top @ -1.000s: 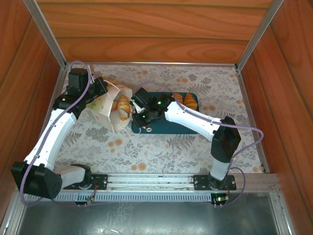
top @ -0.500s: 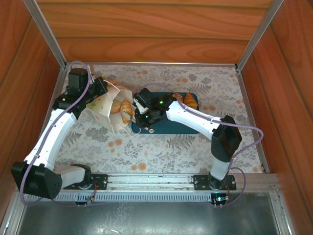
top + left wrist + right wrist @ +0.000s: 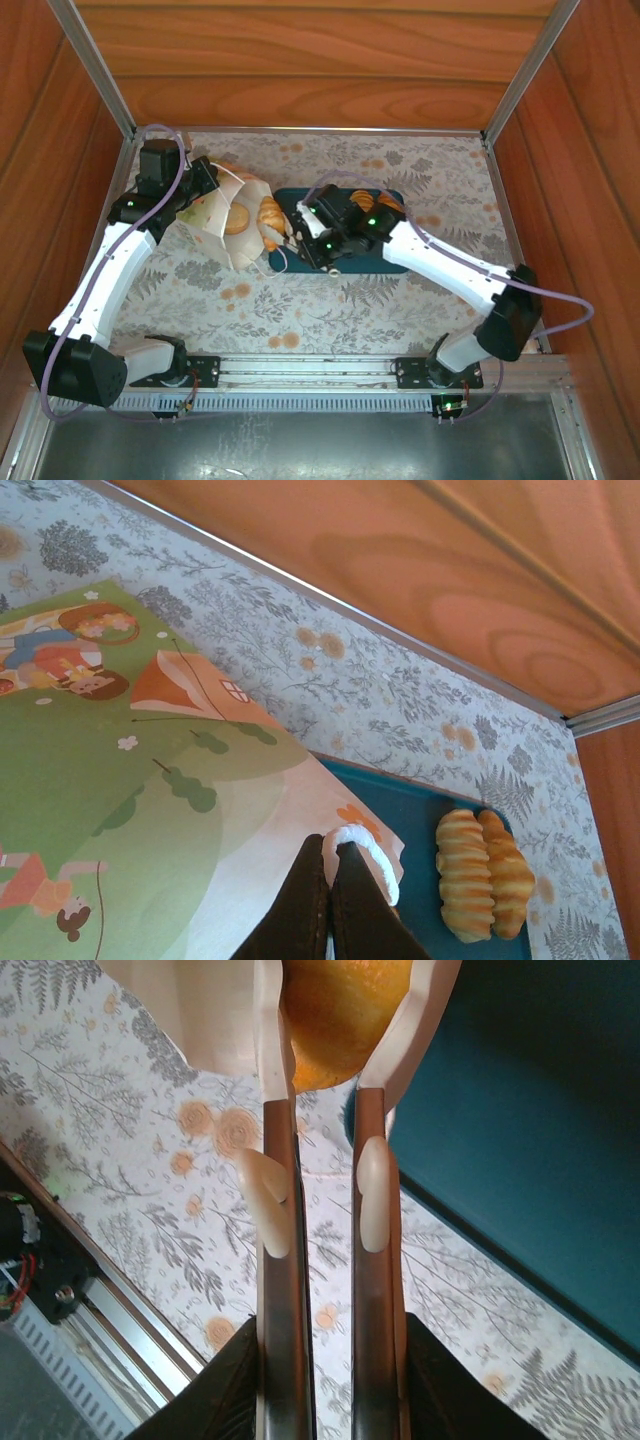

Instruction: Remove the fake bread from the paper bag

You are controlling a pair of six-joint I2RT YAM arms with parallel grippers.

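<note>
Mounting rail (image 3: pixel 320 368): aluminium, at the near edge, behind both jaws.
Table cover (image 3: pixel 330 300): pale cloth with fern and orange-flower print, beneath both jaws.
Right gripper (image 3: pixel 335 1020): jaws clamped on one golden fake bread (image 3: pixel 340 1000) at their tips, just outside the mouth of the paper bag (image 3: pixel 228 245).
Left gripper (image 3: pixel 329 880): jaws pressed shut on the bag's white cord handle (image 3: pixel 365 842) at their tips.
Teal tray (image 3: pixel 415 810): beyond the left jaws, carrying two croissants (image 3: pixel 485 875).
Walls (image 3: pixel 320 60): wood panelling, farthest out.

**Golden-brown fake bread (image 3: pixel 480 875) against a teal tray (image 3: pixel 410 810)**
The paper bag (image 3: pixel 120 810) showed a green, cartoon-printed panel; the counter (image 3: pixel 400 700) wore a grey fern and orange flower pattern.
</note>
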